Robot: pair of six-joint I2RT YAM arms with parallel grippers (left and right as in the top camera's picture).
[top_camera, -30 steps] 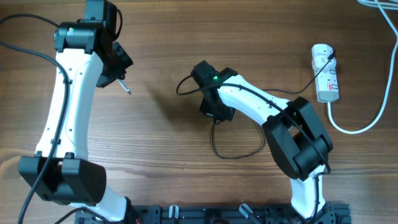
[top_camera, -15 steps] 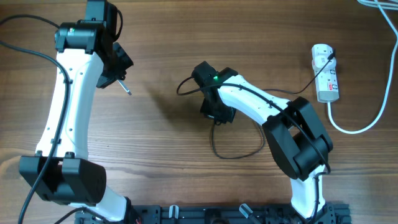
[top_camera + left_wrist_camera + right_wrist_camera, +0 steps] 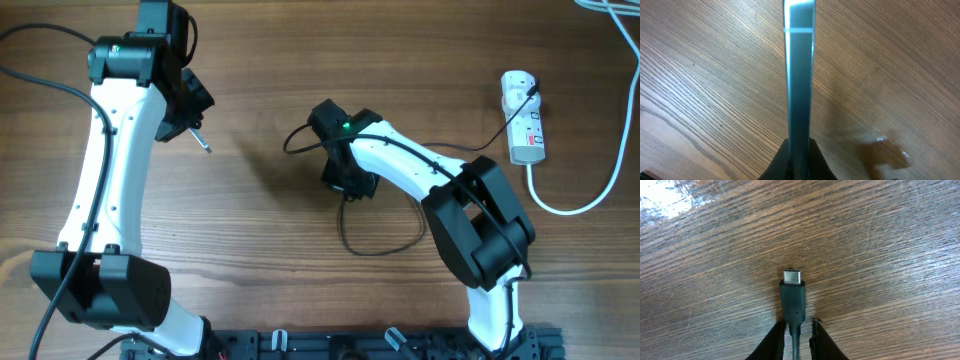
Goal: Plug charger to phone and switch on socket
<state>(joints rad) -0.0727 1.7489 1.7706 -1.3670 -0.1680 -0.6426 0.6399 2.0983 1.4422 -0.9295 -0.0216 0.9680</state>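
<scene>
The phone [image 3: 799, 75] shows edge-on as a thin teal slab with a white band near its far end. My left gripper [image 3: 799, 150] is shut on its near end and holds it above the wood. From overhead only a thin sliver of the phone [image 3: 201, 140] sticks out below the left gripper [image 3: 190, 118]. The charger's black connector tip [image 3: 792, 292] points away from me on the table. Its cable runs back between the fingers of my right gripper [image 3: 798, 330], which stand narrowly apart with a gap beside the cable. The cable loops [image 3: 380, 245] near the right gripper [image 3: 346, 185]. The white socket [image 3: 525, 118] lies far right.
A thick white cord [image 3: 600, 190] curves from the socket toward the right table edge and up to the back corner. A black plug cable [image 3: 515, 115] enters the socket. The arm bases and a black rail [image 3: 340, 345] line the front edge.
</scene>
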